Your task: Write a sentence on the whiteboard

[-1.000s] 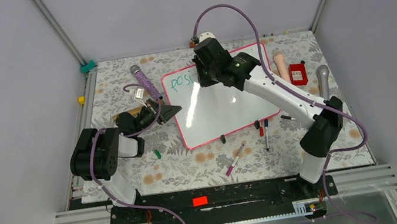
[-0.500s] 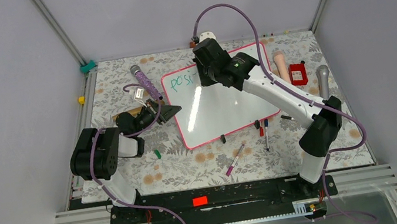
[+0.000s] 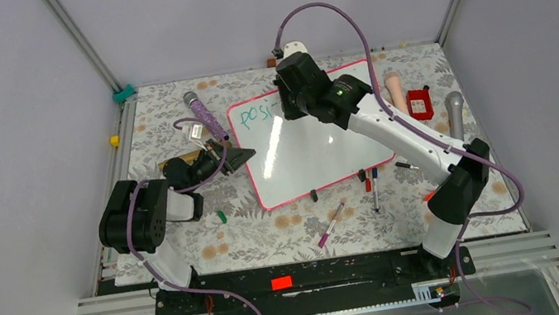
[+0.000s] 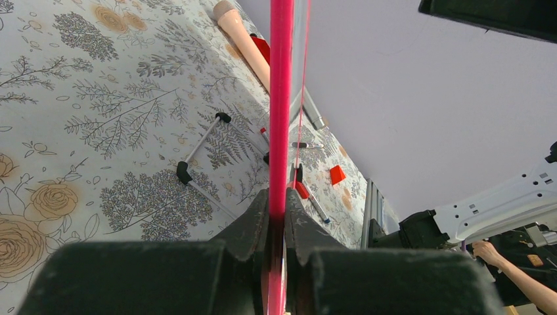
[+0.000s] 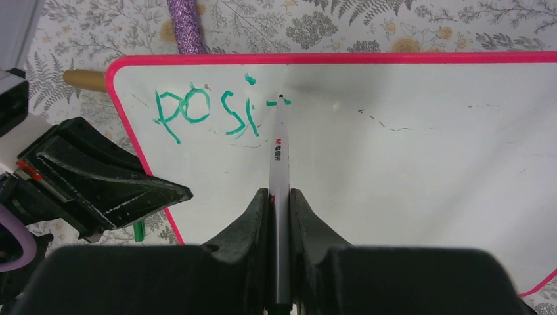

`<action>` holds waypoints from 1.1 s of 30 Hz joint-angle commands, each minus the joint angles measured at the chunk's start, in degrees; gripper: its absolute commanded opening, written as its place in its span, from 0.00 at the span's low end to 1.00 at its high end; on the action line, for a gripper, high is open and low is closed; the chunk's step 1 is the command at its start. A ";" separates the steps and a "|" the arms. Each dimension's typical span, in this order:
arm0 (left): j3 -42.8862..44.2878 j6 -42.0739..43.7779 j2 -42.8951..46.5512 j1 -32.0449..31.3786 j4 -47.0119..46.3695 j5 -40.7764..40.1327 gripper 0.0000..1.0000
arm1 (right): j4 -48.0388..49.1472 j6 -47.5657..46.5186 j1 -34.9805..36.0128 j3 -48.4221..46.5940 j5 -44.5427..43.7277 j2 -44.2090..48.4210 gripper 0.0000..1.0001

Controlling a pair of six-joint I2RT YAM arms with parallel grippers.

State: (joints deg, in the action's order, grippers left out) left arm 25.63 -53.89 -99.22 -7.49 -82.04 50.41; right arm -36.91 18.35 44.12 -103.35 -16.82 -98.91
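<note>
Well, floral desk [image 3: 287, 231], grey walls [image 3: 238, 13]; my right claw [image 5: 280, 194] tight on marker [image 5: 276, 144], left claw [image 4: 277, 200] pinching whiteboard [image 5: 407, 164] rim, pens [image 3: 374, 185] in front.

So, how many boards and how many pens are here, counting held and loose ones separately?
Whiteboard: 1
Held pen: 1
Loose pens: 4 (pink pen, red pen, blue pen, black pen)
Total: 6

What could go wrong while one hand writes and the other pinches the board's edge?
The left hand pinches only the thin pink-red frame of the glossy white whiteboard; a slip might let it shift and skew the green letters. The right hand holds the slim white marker far from its tip, so pressing could tilt it.
</note>
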 commanded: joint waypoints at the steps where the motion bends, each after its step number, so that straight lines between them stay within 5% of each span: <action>1: -0.23 2.72 0.00 0.67 -0.72 -1.49 0.00 | 2.83 -0.69 0.07 -0.98 0.97 2.82 0.00; 19: -0.31 2.87 0.24 0.62 -0.67 -1.44 0.00 | 1.89 -0.51 -0.28 -2.03 0.70 -1.46 0.00; 33: -0.39 3.10 0.44 0.58 -0.48 -1.47 0.00 | 2.25 0.65 -0.28 6.81 2.34 2.81 0.00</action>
State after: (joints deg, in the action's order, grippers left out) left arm 25.63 -54.13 -99.22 -7.38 -81.36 50.02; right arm -34.96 18.39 44.10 -99.35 -15.29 -98.63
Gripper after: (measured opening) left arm 0.059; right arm 0.158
